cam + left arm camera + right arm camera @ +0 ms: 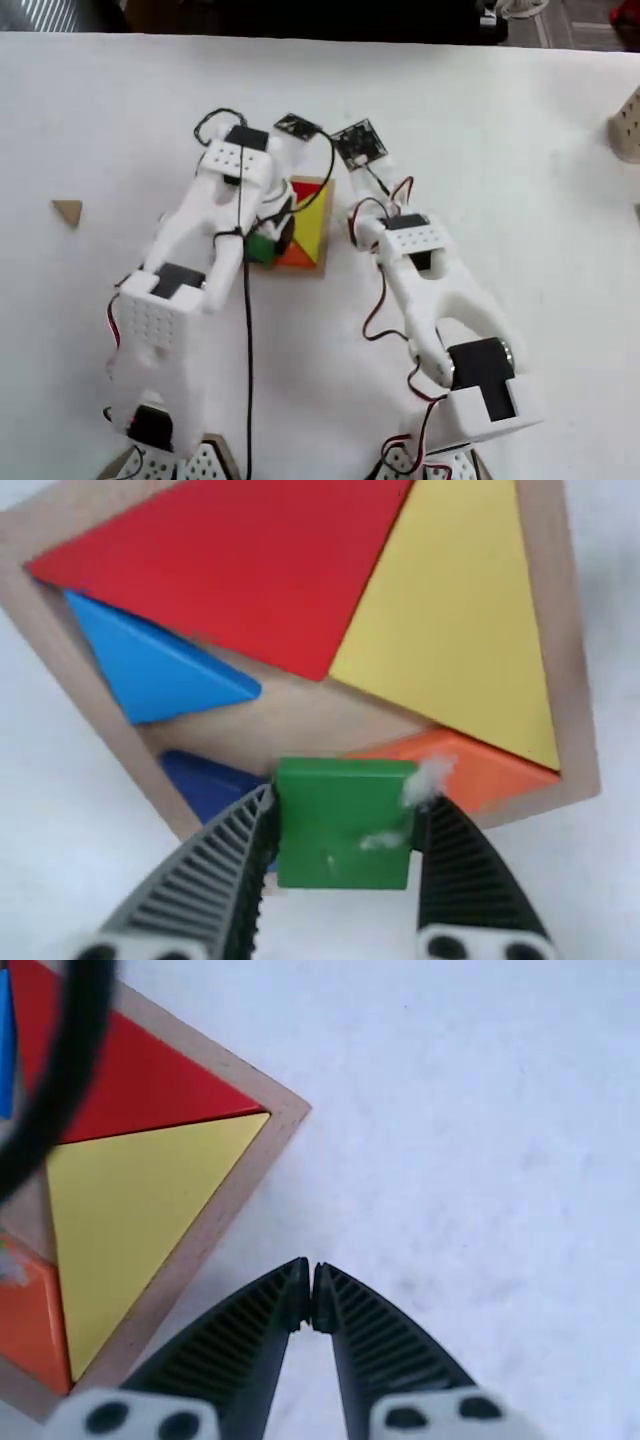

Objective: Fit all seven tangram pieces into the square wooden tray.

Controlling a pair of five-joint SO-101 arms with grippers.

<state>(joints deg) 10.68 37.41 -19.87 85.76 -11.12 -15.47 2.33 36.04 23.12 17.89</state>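
Note:
The square wooden tray [578,680] holds a large red triangle [240,560], a large yellow triangle [460,620], a light blue triangle [150,670], an orange piece [480,765] and a dark blue piece [200,780]. My left gripper [340,830] is shut on a green square [340,820], held just over the tray's near edge. In the high view the green square [260,247] sits at the tray's [322,232] left side under the left arm. My right gripper [312,1295] is shut on nothing, over the white table beside the tray's [215,1230] rim.
A small wooden-coloured triangle [68,211] lies alone far to the left on the white table. Two small dark circuit boards [360,143] with wires are mounted on my arms. A pale perforated object [627,125] stands at the right edge.

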